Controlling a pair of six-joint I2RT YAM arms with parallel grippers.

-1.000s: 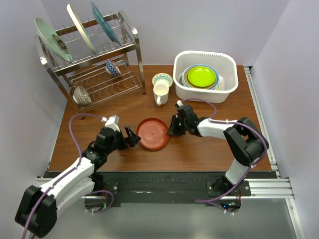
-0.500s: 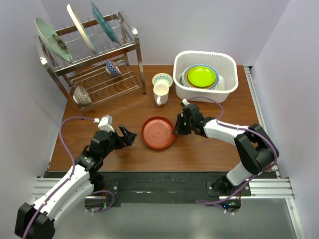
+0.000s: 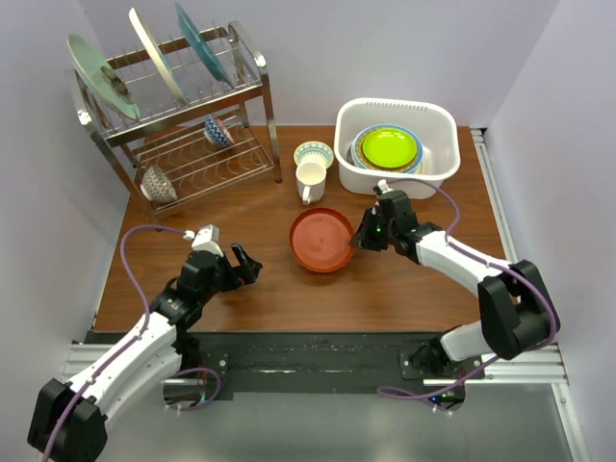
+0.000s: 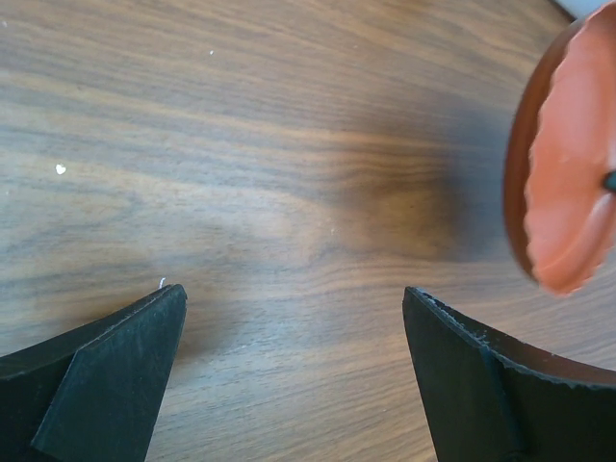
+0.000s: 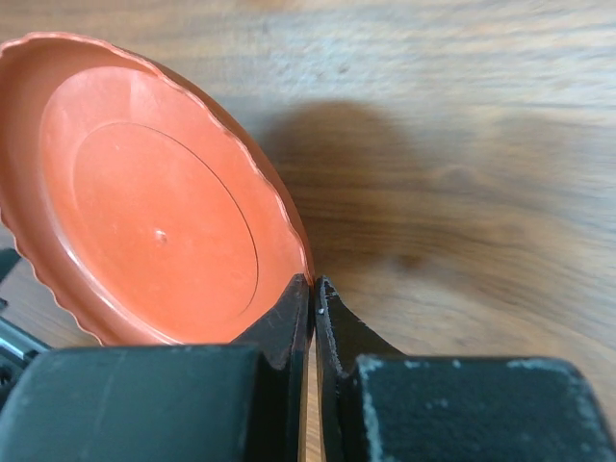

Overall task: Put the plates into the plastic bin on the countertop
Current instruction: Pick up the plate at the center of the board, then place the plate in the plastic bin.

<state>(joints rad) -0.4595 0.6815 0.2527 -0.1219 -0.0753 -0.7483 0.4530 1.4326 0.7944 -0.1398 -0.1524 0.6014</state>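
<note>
Plate (image 3: 322,241), round red-orange scalloped plastic, tilts face-up, rim pinched by right end effector (image 5: 315,300), clearest from its wrist; left end effector (image 3: 248,262) gapes.

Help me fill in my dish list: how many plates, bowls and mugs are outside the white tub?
Plates: 4 (pale green plate, cream plate and teal plate on edge in the rack; red plate pinched by the right gripper)
Bowls: 3 (back bowl and front bowl in the rack; table bowl)
Mugs: 1 (mug)
Total: 8
</note>
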